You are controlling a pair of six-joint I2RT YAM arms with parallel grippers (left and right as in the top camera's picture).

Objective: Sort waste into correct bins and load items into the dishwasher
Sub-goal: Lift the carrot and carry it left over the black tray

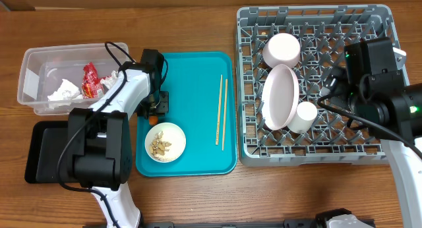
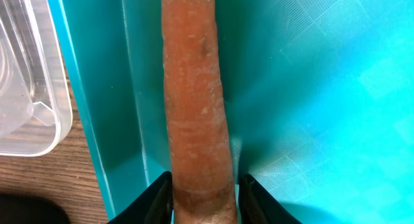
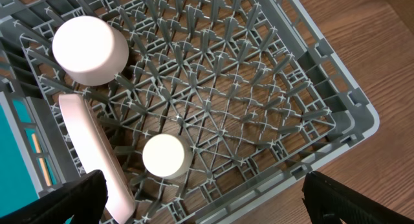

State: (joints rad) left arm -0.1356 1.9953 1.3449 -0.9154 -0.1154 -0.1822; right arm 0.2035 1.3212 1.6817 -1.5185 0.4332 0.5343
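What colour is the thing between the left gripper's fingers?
Orange: it's a carrot, clearest in the left wrist view.

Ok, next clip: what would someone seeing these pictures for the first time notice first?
Most likely the orange carrot filling the left wrist view, its end clasped by the left gripper at the teal tray's edge. Next, the grey dish rack on the right of the table, holding a pink plate on edge, a white bowl and a small cup.
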